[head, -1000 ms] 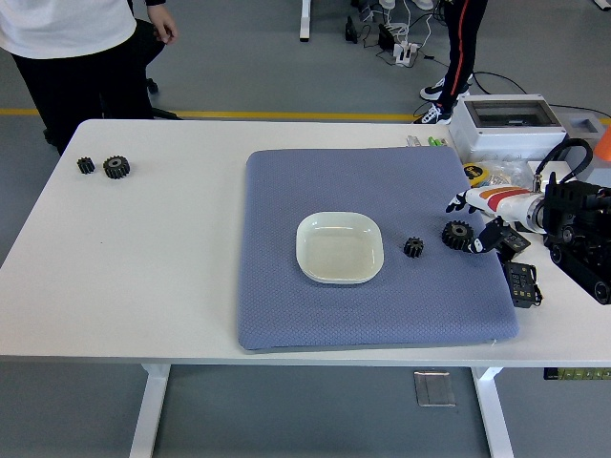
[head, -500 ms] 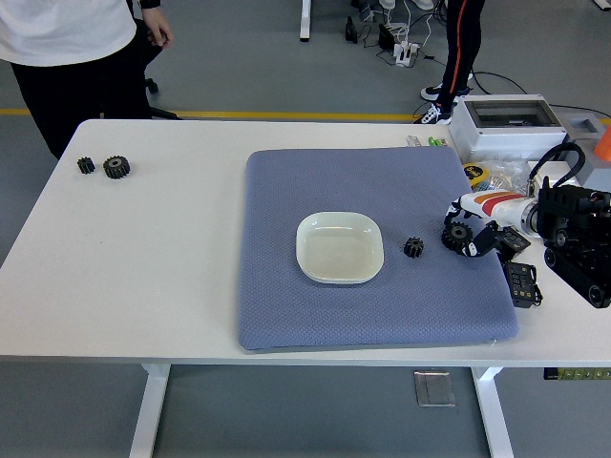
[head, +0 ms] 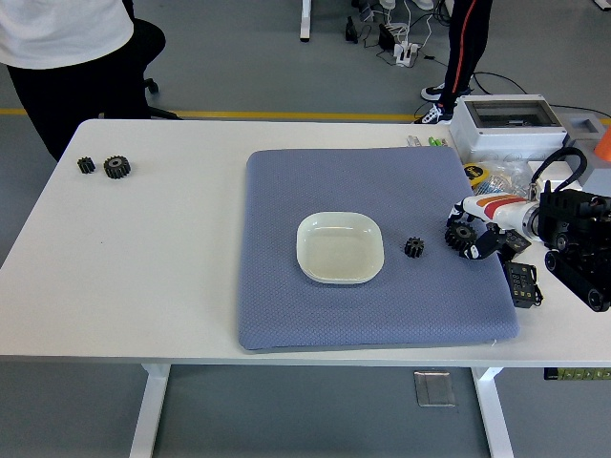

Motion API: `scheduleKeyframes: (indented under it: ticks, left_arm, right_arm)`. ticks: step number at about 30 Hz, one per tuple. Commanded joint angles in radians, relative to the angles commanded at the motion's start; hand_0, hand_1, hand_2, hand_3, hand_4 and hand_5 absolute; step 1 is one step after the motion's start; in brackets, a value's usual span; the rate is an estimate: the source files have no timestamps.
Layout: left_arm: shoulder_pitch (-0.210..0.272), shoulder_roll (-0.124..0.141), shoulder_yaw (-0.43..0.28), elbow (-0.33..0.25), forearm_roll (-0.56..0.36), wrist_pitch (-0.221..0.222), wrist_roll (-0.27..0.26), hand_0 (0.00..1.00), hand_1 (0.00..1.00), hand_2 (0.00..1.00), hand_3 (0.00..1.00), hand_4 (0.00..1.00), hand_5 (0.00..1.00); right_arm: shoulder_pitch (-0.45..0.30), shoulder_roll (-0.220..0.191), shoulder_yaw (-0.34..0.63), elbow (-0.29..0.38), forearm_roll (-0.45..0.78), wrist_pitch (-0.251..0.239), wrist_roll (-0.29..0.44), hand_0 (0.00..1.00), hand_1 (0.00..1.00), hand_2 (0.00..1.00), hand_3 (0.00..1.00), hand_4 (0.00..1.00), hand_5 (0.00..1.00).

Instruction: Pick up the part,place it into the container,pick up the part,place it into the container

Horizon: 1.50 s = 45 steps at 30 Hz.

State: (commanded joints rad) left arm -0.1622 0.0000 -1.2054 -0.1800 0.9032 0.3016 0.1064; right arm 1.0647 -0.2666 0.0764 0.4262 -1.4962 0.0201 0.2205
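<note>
At right mat edge: right hand [head: 474,237] pinching larger gear [head: 459,235]; smaller gear [head: 413,247] loose; bowl [head: 340,247] empty, both placements pending.

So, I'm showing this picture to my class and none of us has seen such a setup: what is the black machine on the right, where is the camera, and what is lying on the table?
The camera sits high on a humanoid robot and looks forward and down over a white table. The black machine coming in from the right is the robot's right arm; its right hand has five fingers, which are curled around a black larger gear at the right side of a blue-grey mat. The left arm is not in the picture. In the middle of the mat stands an empty pale dish, and a smaller gear lies just to its right. Two more gears lie far off at the table's left end. A white box and small clutter sit at the far right corner. A person stands behind the table at top left.
</note>
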Motion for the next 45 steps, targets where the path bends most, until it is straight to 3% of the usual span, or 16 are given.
scheduleKeyframes:
  ticks: [1,6,7,12,13,45]
  left_arm:
    - [0.000,0.000,0.000,0.000,0.000,0.000,0.000,0.634,0.624,0.682,0.566,0.659,0.585]
    - [-0.001,0.000,0.001,0.000,0.003,-0.002,0.001,0.634,0.624,0.682,0.566,0.659,0.585]
    - [-0.001,0.000,0.001,0.000,0.003,-0.002,0.002,0.634,0.624,0.683,0.566,0.657,0.583]
    - [-0.002,0.000,0.001,0.000,-0.001,-0.001,0.000,0.634,0.624,0.683,0.566,0.657,0.583]
    - [-0.002,0.000,0.000,0.000,0.000,-0.001,0.000,0.634,0.624,0.682,0.566,0.658,0.584]
    - [0.006,0.000,-0.025,0.000,0.027,0.000,0.007,0.635,0.621,0.682,0.564,0.660,0.583]
  right_arm:
    - [-0.002,0.001,-0.001,0.002,0.001,-0.011,0.000,0.528,0.648,0.758,0.648,0.760,0.260]
    - [-0.003,0.003,-0.003,0.011,-0.001,-0.039,0.001,0.528,0.648,0.758,0.648,0.760,0.260]
    - [-0.004,0.004,-0.002,0.011,-0.001,-0.042,0.000,0.395,0.531,0.665,0.559,0.698,0.246]
    - [-0.015,0.005,0.001,0.011,-0.004,-0.055,-0.007,0.395,0.531,0.665,0.559,0.698,0.246]
    - [-0.017,0.005,0.002,0.011,-0.004,-0.059,-0.007,0.321,0.480,0.599,0.534,0.660,0.240]
    - [-0.020,0.006,-0.009,0.024,0.019,-0.096,-0.001,0.275,0.450,0.567,0.517,0.611,0.245]
